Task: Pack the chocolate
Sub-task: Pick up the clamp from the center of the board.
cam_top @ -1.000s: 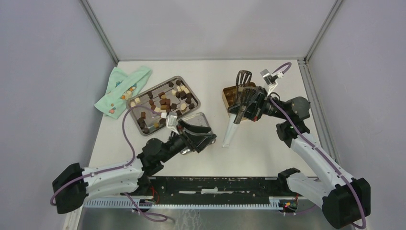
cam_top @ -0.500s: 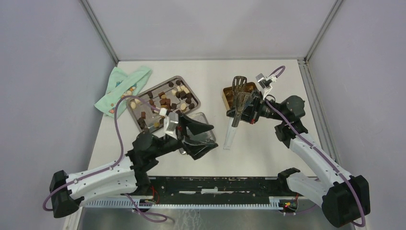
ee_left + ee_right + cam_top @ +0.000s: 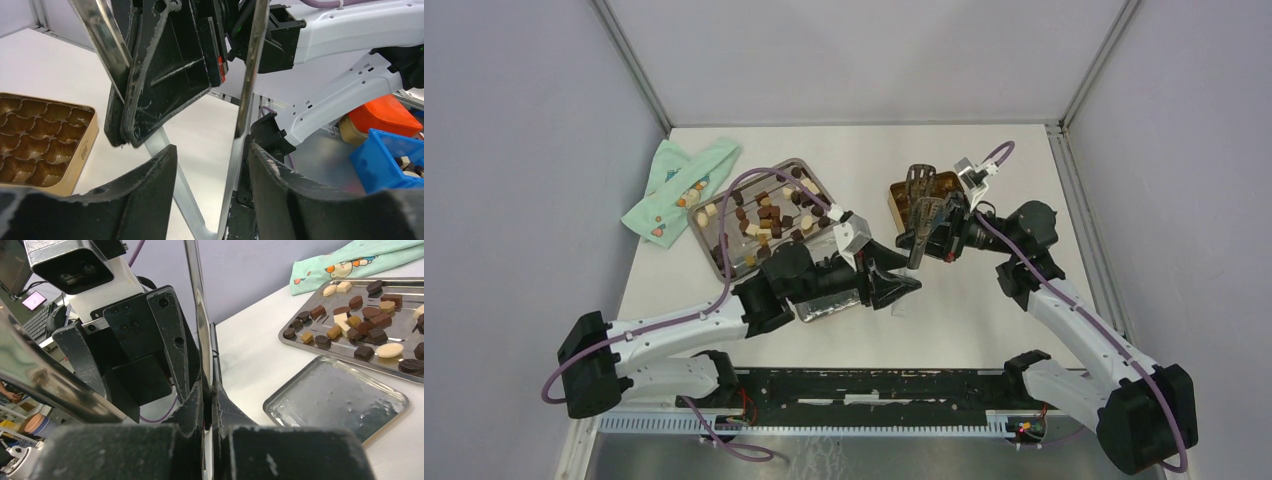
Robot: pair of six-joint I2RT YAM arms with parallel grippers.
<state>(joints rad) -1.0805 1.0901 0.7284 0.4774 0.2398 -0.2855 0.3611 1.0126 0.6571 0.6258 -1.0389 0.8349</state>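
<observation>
The chocolate (image 3: 766, 211), several dark, light brown and cream pieces, lies on a steel tray (image 3: 724, 256) at the back left; it also shows in the right wrist view (image 3: 361, 322). The gold tin (image 3: 899, 198) stands open, its brown moulded insert (image 3: 35, 137) empty where it shows. My right gripper (image 3: 932, 226) is shut on a pair of metal tongs (image 3: 916, 196) with a white handle, its fingers (image 3: 207, 405) pinching one blade (image 3: 199, 315). My left gripper (image 3: 906, 285) is open, and the tongs' lower end (image 3: 241, 115) lies between its fingers (image 3: 135, 200).
A smaller empty steel tray (image 3: 336, 402) lies in front of the chocolate tray, mostly under my left arm in the top view (image 3: 829, 308). A green printed cloth (image 3: 680, 186) lies at the back left. Metal frame posts stand at the table's far corners.
My left arm has swung right, still over the small tray, and its open jaws now sit around the tongs' lower end. My right gripper has sunk slightly with the tongs.
</observation>
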